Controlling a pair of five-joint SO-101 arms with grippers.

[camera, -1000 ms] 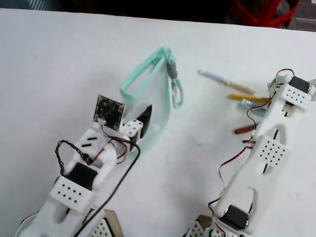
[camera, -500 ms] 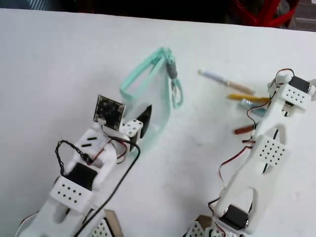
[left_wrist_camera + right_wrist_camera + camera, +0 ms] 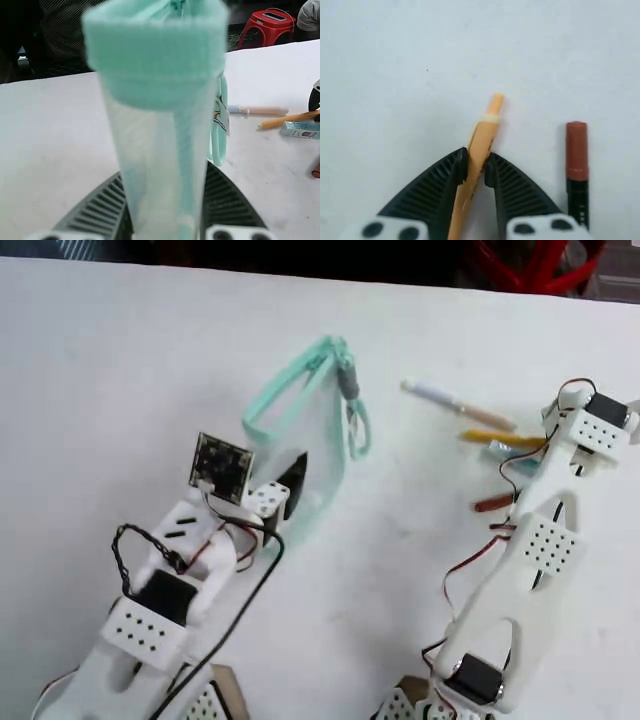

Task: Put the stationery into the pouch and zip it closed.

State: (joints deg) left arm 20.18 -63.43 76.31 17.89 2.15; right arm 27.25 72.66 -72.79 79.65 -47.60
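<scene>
On the white bench (image 3: 120, 360), the left tool (image 3: 283, 488) pinched 1 end of the soft mint-green mesh pouch (image 3: 310, 430). Limp and light, it would likely sag, so its firmer zip edge looked the better hold. The right tool (image 3: 475, 155) clamped the slim, rigid orange pen (image 3: 487, 125). Stationery numbered 4: that pen, 1 pale pen (image 3: 455, 400), 1 red-brown tube (image 3: 576, 150) and 1 small teal block (image 3: 503, 448).
</scene>
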